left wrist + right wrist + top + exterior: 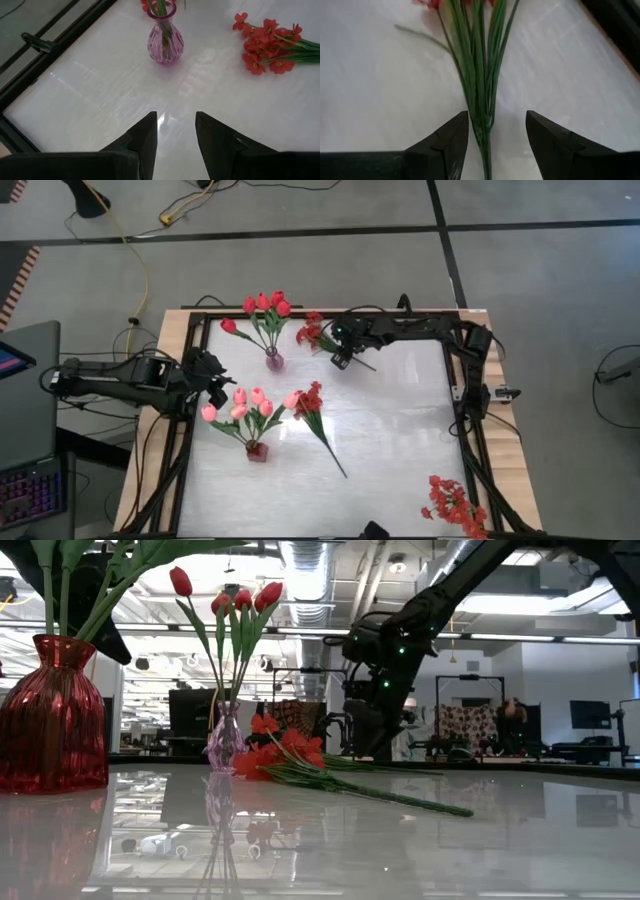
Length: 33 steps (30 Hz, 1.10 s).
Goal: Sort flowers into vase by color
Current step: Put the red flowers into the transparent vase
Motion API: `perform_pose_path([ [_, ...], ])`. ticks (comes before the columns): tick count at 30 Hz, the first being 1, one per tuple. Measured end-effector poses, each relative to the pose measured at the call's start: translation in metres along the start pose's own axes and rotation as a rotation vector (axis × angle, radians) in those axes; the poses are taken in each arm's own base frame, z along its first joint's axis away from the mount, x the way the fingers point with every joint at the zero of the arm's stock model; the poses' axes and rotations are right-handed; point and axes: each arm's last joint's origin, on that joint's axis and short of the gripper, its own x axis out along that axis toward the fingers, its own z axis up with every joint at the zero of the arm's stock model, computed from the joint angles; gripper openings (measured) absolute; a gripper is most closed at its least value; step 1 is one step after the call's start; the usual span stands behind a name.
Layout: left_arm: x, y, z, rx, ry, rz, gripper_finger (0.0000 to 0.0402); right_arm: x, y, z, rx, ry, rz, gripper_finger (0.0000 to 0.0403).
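Note:
A spray of small red blossoms [312, 332] lies on the white table near the far edge, its green stems [479, 85] running toward the right. My right gripper [496, 117] [341, 362] hangs open over those stems, one finger on each side, touching nothing. Left of the spray, a purple vase [274, 361] stands with red tulips [266, 304] in it. A red vase [257, 450] holds pink tulips [248, 404]. My left gripper [175, 116] [214, 388] waits open at the table's left, with nothing between its fingers.
A second red spray [314, 402] lies mid-table beside the pink tulips, its stem [335, 460] pointing toward the near edge. A third red spray [455, 505] lies at the near right corner. A black frame [455, 380] runs around the table.

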Motion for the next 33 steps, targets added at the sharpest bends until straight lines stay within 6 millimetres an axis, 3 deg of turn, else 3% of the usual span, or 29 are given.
perform_pose_path([
  [13, 0.0, 0.0, 0.0, 0.002, 0.0, 0.0, 0.0123, 0.007, -0.013, 0.001, 0.037, 0.008, 0.077, 0.0223],
  [28, 0.0, 0.0, 0.0, 0.002, -0.002, 0.002, 0.0123, 0.004, 0.002, -0.001, -0.019, 0.005, 0.009, 0.0223],
  [33, 0.0, 0.0, 0.0, 0.002, -0.002, 0.003, 0.0123, 0.004, 0.002, -0.001, -0.014, 0.014, 0.074, 0.0223],
])
